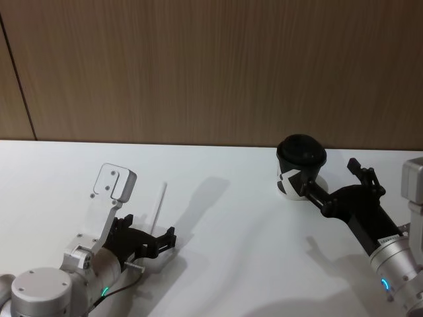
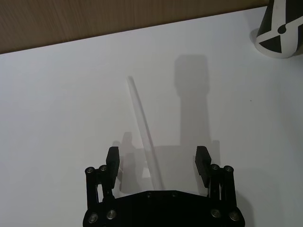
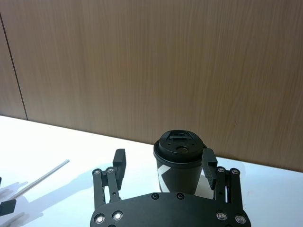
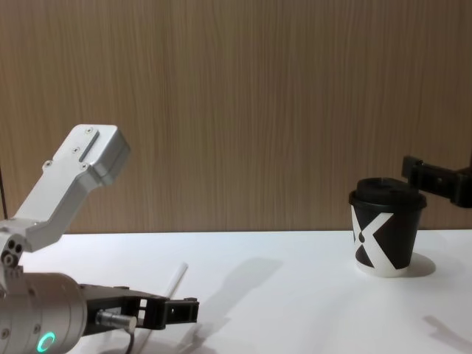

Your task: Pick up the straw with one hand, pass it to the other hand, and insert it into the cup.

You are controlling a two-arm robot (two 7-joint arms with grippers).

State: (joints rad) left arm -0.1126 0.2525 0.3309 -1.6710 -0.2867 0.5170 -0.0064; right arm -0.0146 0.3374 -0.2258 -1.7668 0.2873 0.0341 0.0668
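The straw [image 2: 142, 123] lies on the white table [image 1: 231, 238] well to the left of the cup [image 1: 301, 158], its near end between the wide-open fingers of the left gripper [image 2: 157, 152], while the right gripper [image 3: 164, 153], likewise spread and empty, hovers just beside the cup.

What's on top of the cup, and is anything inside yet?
A black lid closes the cup; its contents are hidden. The straw lies on the table, inside the open left pincer. The open right pincer flanks the cup.
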